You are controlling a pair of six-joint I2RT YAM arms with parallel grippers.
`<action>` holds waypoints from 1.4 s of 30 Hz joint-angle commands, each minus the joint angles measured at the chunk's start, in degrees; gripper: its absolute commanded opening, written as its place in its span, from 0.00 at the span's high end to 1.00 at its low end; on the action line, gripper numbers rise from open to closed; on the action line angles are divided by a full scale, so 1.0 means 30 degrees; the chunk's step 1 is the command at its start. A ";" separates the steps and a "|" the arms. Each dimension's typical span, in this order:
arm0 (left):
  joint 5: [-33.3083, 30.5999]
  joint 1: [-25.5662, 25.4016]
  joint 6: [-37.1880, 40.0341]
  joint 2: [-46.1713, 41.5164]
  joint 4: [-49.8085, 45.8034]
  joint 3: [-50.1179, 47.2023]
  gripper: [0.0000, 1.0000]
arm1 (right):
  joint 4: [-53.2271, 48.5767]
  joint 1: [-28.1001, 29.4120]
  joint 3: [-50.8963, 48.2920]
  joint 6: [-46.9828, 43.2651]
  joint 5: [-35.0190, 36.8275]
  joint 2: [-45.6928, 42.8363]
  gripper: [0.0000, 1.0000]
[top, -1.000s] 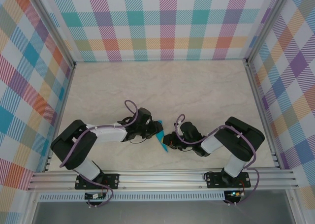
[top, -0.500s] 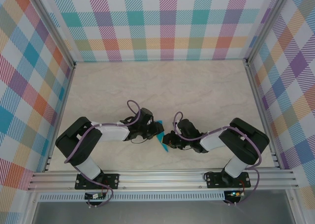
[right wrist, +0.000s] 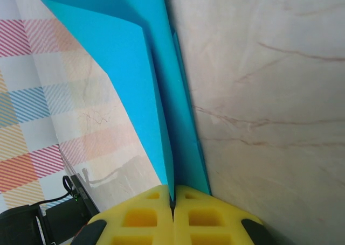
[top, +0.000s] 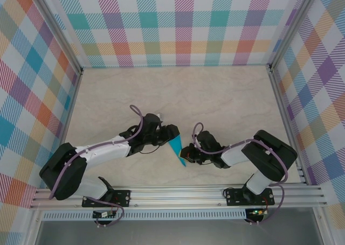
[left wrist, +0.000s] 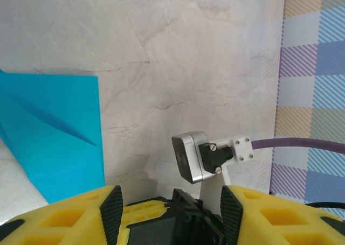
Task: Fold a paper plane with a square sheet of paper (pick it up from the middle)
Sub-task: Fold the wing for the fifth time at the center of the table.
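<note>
Paper plane (top: 176, 149): tip points nearward, long axis near-far; right fingers (right wrist: 141, 215) pinching.

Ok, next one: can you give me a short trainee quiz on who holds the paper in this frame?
1. True or false: the right gripper is shut on the plane.
2. Pick one. The left gripper is: A) shut on the plane; B) open, holding nothing; C) shut on a cable.
3. Fill in: the plane's colour is ____.
Key: 1 true; 2 B; 3 teal.
</note>
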 commanded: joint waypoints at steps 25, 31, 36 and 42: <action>0.1901 -0.0683 0.0564 0.6891 0.1559 0.1568 0.51 | -0.1550 -0.0516 -0.0843 0.1420 -0.0059 0.0695 0.91; 0.1821 -0.0746 0.0585 0.7418 0.0398 0.1481 0.52 | -0.4500 -0.0517 0.0100 0.0016 0.0080 -0.1097 0.83; 0.1616 -0.0894 0.0644 0.7267 0.0078 0.1425 0.52 | -0.6905 -0.0516 0.0834 -0.1526 -0.0300 -0.2706 0.80; 0.1719 -0.1023 0.0790 0.7494 -0.0293 0.2004 0.52 | -0.7403 -0.0500 0.0818 -0.1910 -0.0831 -0.3003 0.86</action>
